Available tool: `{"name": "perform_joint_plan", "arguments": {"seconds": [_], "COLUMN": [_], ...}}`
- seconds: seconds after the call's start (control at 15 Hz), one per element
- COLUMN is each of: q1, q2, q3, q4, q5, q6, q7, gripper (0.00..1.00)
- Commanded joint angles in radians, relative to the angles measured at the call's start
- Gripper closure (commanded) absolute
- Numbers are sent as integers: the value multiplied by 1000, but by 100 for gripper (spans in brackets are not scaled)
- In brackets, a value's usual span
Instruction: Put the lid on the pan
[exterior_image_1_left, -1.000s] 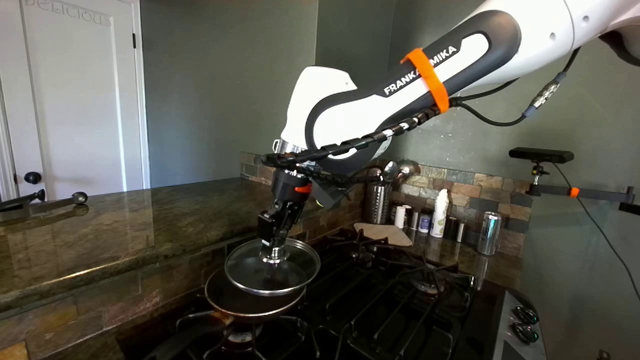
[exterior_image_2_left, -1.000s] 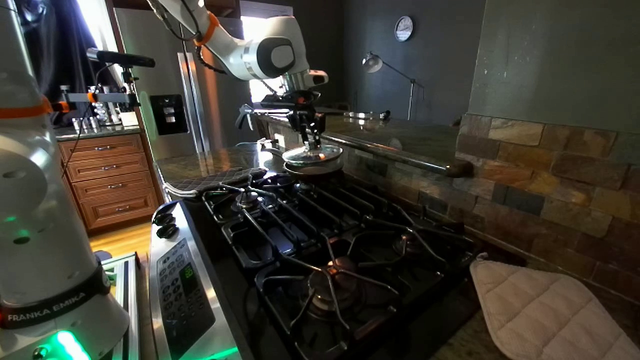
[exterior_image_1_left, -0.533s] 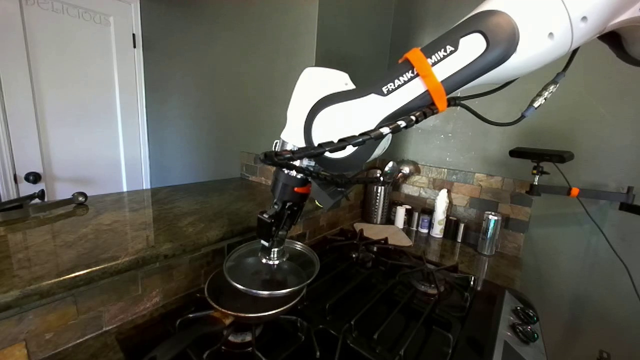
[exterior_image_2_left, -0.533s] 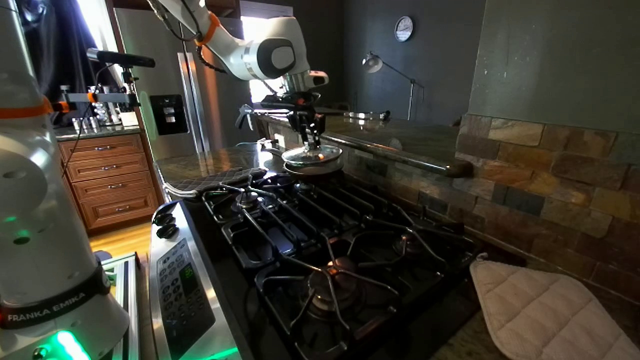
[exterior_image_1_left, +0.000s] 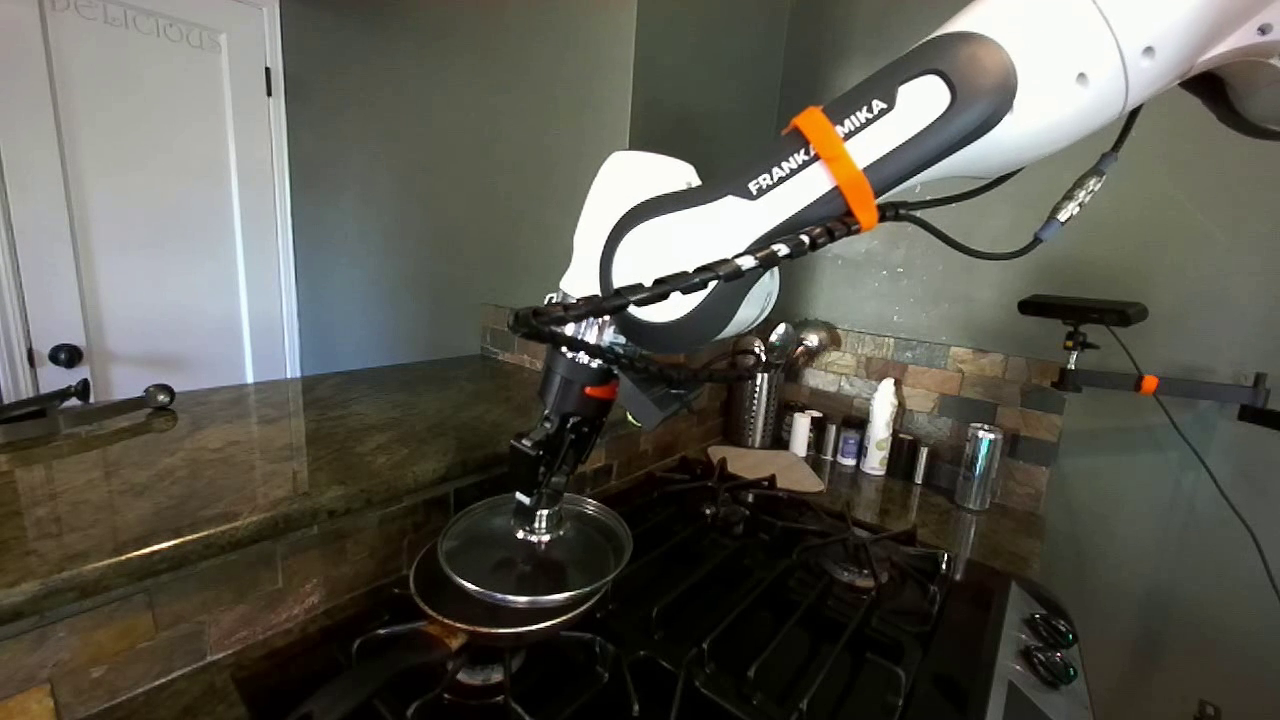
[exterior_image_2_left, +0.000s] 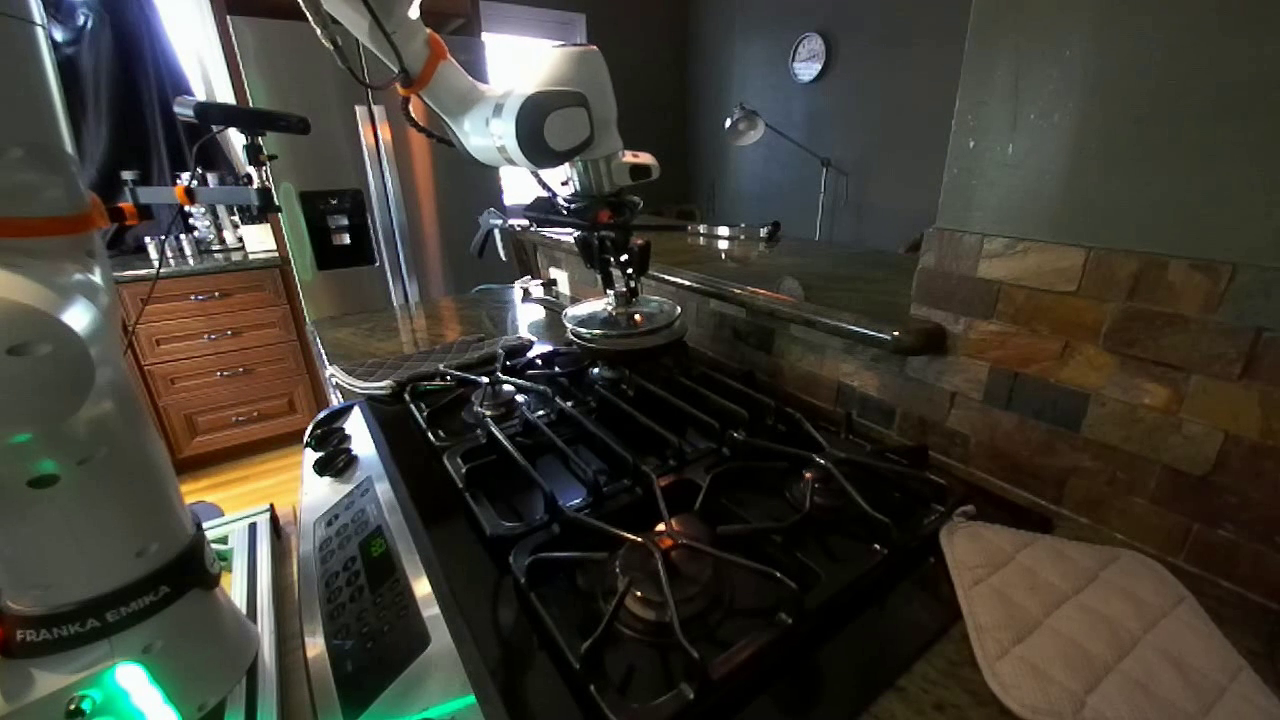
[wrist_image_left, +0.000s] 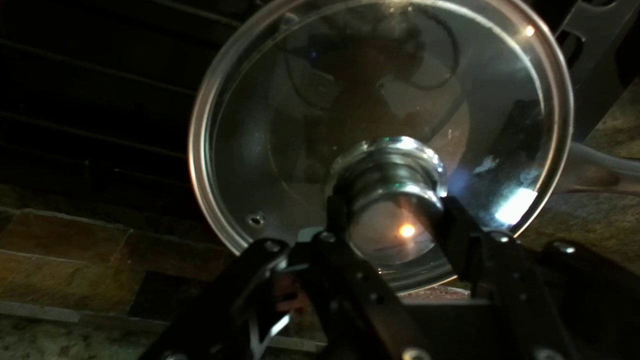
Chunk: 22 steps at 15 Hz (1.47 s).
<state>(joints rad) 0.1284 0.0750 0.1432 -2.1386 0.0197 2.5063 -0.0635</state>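
The glass lid (exterior_image_1_left: 590, 560) with its metal rim hangs over the dark pan (exterior_image_1_left: 432, 600) and hides most of it. In this exterior view the lid sits up and right of the pan's rim, whose left and front edge shows. The lid (exterior_image_2_left: 590, 320) and the pan (exterior_image_2_left: 655, 342) also show in an exterior view, the lid close over the pan. I cannot tell whether they touch. My gripper (exterior_image_1_left: 540, 508) is shut on the lid's metal knob. In the wrist view the fingers (wrist_image_left: 393, 212) close on both sides of the knob, over the lid (wrist_image_left: 240, 150); the pan's handle (wrist_image_left: 600, 172) sticks out right.
The pan stands on a rear burner of the black stove grates (exterior_image_2_left: 690, 480). A stone-tiled wall (exterior_image_2_left: 760, 335) and raised counter ledge (exterior_image_1_left: 300, 480) run beside it. A utensil canister (exterior_image_1_left: 757, 405), bottles (exterior_image_1_left: 880, 430) and a potholder (exterior_image_1_left: 765, 468) stand at the far end.
My gripper and the lid have moved down and slightly left in an exterior view, nearer the pan. Most of this came in the last half second. The pan has not moved.
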Motion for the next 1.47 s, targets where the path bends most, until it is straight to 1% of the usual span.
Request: {"name": "perform_joint_plan", "arguments": {"seconds": [0.0, 0.47, 0.87, 1.4], "q1": [4, 13, 15, 13], "q2": [13, 41, 46, 52], "q3": [4, 13, 11, 9], "q4": [12, 40, 35, 30], "q5": [18, 3, -20, -20], "q6": [41, 44, 43, 54], "q7": [-23, -19, -12, -11], "gripper": [77, 77, 77, 77]}}
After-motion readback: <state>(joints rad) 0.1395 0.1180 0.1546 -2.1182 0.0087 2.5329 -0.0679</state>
